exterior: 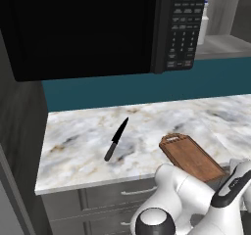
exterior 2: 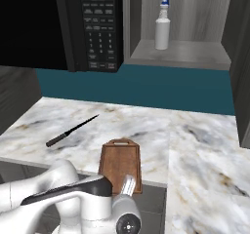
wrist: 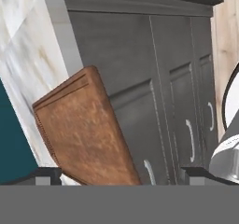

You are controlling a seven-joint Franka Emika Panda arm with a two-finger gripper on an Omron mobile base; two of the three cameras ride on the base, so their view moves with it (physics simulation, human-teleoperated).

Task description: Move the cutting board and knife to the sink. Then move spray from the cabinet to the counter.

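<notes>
Kitchen, microwave, marble counter, grey drawers, knife

Flat, even rendered light with no visible lamp. The counter is bright and free of glare. The knife casts no visible shadow on it. The microwave front is near black, showing no detail. All 3 views are slightly soft and pixelated, with no edge distortion. The cutting board looks grainy close up.
</notes>
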